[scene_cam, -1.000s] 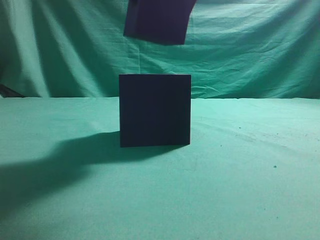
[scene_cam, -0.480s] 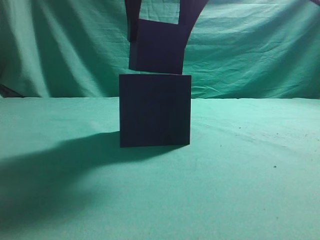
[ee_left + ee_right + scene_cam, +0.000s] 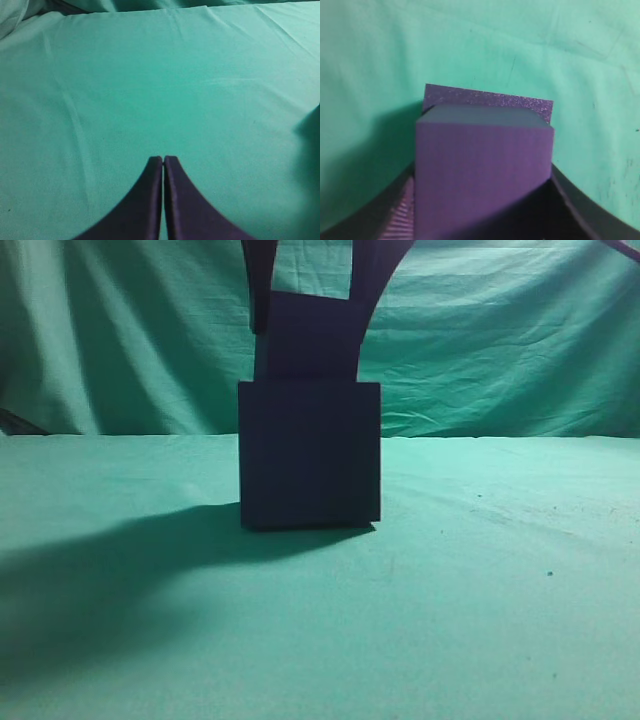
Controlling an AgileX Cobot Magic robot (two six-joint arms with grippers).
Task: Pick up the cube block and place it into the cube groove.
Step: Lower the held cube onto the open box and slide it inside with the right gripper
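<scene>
While the small dark purple foam-like cube block (image 3: pixel 308 335) hangs clamped in the right gripper (image 3: pixel 310 300), its bottom edge meets the top rim of the large, almost black navy cube groove (image 3: pixel 310 455), a plain flat-sided box standing on the green cloth-covered counter (image 3: pixel 500 580). The step in hand looks like the insertion itself: lifting seems finished, and the block is at the mouth of the box, though the exterior view cannot show whether it has entered the opening or only rests on the rim. In the right wrist view the block (image 3: pixel 482 170) fills the gap between the gripper's dark curved fingers (image 3: pixel 400 220), and a speckled, grainy purple strip of the groove's (image 3: pixel 490 100) far rim shows just beyond it.

The next move, by my judgement, calls for a straight descent with the block's sides square to the box walls, then opening the gripper only once the block is seated; a slight tilt could catch a corner on the rim.

The block's faces look matte and finely textured, with crisp edges. The counter cloth is soft and creased, draped as a backdrop too.

The left gripper (image 3: pixel 163 160) is closed, tips pressed together with nothing between them, above bare cloth well apart from the box.
</scene>
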